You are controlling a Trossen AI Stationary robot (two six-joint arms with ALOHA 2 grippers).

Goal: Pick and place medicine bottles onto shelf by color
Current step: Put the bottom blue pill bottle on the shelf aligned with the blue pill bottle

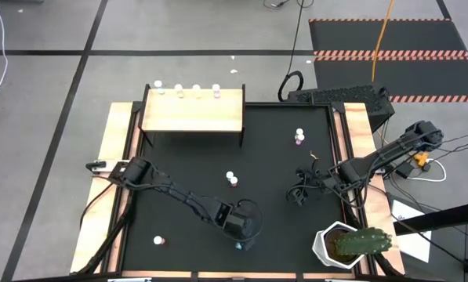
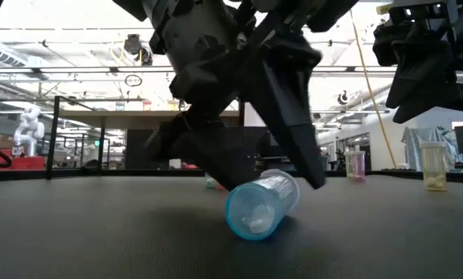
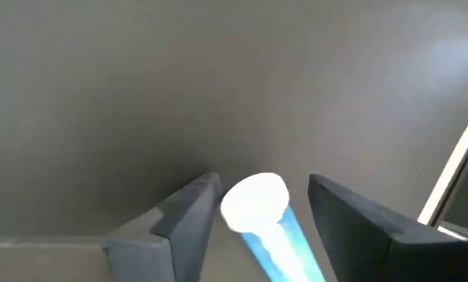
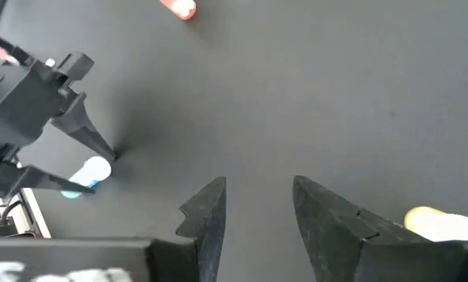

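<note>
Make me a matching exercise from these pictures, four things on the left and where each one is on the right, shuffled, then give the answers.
Things:
1. blue bottle
2. cactus pot
3. shelf
4. right end effector

Places:
A. near right corner of the table
B. far left part of the mat
C. lying on its side between the left end effector's fingers
D. over the mat's right half, holding nothing

Pairs: 1-C, 2-A, 3-B, 4-D

blue bottle (image 3: 271,231) body cut off at wrist-view edge | shelf bottles (image 1: 188,91) colours too small to tell | cactus pot (image 1: 328,249) wholly in view
</note>
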